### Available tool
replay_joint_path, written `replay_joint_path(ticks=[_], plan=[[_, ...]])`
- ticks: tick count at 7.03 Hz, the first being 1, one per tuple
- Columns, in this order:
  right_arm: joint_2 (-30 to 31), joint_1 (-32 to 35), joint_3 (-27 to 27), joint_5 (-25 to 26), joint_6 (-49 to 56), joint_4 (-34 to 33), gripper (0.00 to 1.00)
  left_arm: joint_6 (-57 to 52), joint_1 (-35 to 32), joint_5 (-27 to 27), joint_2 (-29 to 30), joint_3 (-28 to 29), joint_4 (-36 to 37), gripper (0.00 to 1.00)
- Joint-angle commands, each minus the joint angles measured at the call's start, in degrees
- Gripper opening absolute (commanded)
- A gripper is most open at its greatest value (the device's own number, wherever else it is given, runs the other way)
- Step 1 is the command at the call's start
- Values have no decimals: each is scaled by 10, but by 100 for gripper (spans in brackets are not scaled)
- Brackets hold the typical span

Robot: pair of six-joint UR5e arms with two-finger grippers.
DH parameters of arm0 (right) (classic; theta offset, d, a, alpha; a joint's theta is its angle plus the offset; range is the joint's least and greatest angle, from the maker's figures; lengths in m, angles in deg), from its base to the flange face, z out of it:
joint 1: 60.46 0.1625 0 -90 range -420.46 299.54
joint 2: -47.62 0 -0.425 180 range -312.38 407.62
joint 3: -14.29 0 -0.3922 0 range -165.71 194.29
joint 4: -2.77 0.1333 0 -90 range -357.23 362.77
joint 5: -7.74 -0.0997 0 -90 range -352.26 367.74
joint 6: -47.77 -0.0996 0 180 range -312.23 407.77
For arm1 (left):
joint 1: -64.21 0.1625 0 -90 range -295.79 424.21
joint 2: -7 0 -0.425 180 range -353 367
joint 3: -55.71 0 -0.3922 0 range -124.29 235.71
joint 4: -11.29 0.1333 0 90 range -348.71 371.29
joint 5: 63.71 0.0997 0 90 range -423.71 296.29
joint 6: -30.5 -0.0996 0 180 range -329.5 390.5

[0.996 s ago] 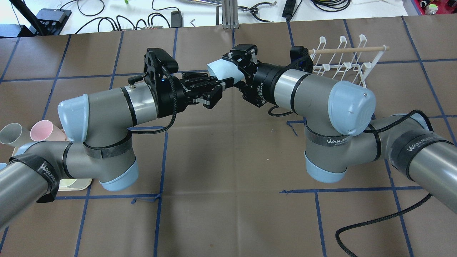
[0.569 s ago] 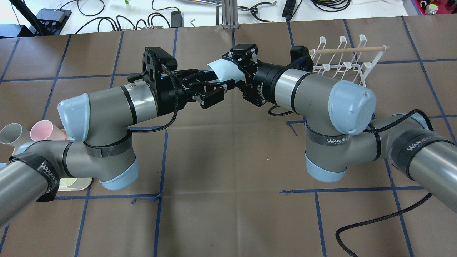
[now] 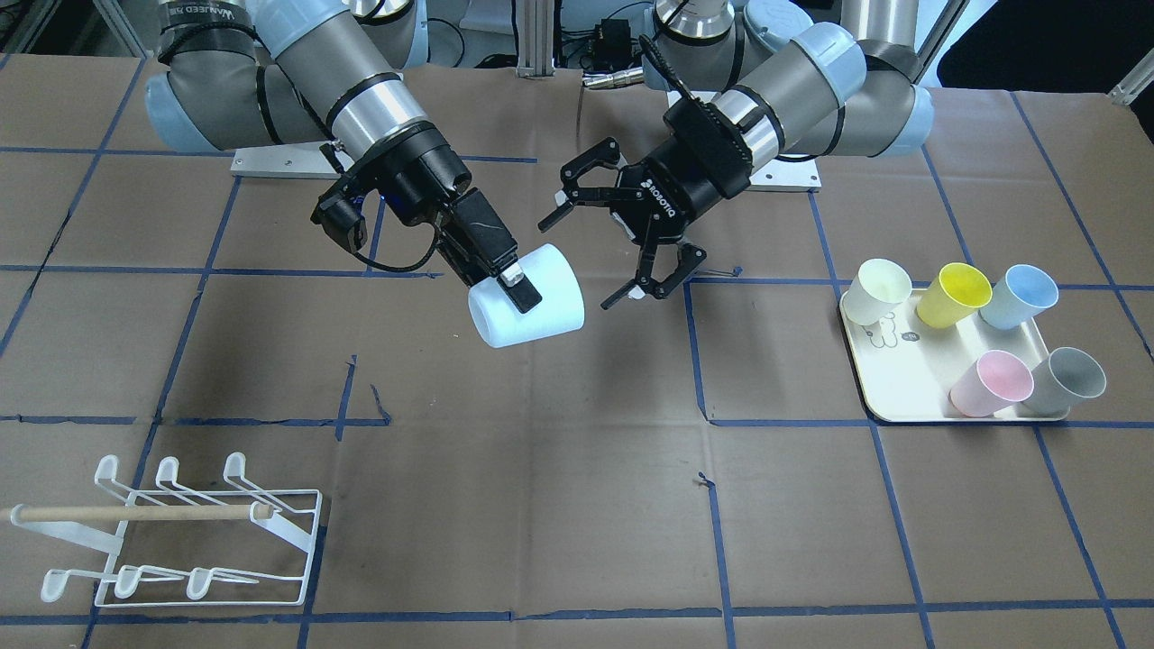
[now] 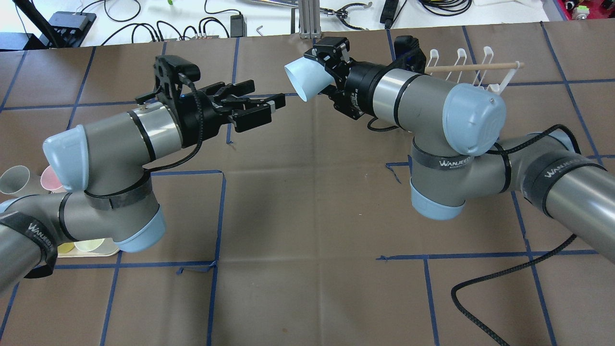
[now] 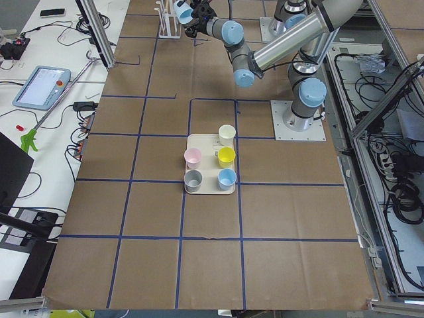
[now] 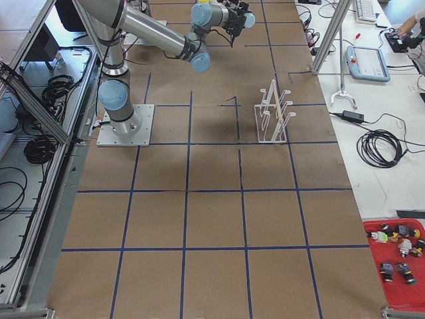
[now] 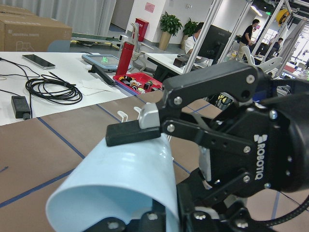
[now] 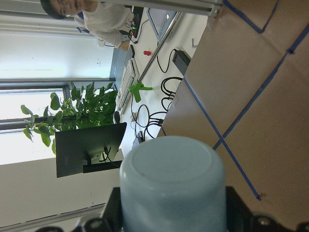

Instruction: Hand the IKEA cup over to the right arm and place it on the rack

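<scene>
Exterior front-facing: right gripper point(image 3: 510, 287) is clamped on the pale blue cup point(image 3: 532, 311), held mid-air. The left gripper point(image 3: 581, 261) is spread wide and empty at the cup's 2 o'clock. The rack point(image 3: 180, 532) is well off at 8 o'clock, so I'd swing slow and turn the mouth down toward a prong.

Overhead exterior: since a second ago, the left gripper's let go and backed off.
</scene>
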Motion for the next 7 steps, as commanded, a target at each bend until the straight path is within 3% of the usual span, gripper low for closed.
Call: replay_joint_path(ticks=[1, 2, 4, 5, 7], plan=[[-12, -44, -24, 61, 131, -4, 19, 1, 64, -18, -15, 3, -22, 99], [-13, -65, -29, 83, 199, -4, 19, 4, 69, -4, -17, 14, -70, 98], [-56, -98, -75, 131, 334, -4, 19, 39, 60, 130, -1, 85, -171, 98], [-96, -104, -109, 147, 422, -26, 19, 60, 56, 198, -1, 125, -256, 98], [-140, -124, -122, 186, 588, -67, 19, 64, 16, 369, -6, 202, -465, 98]])
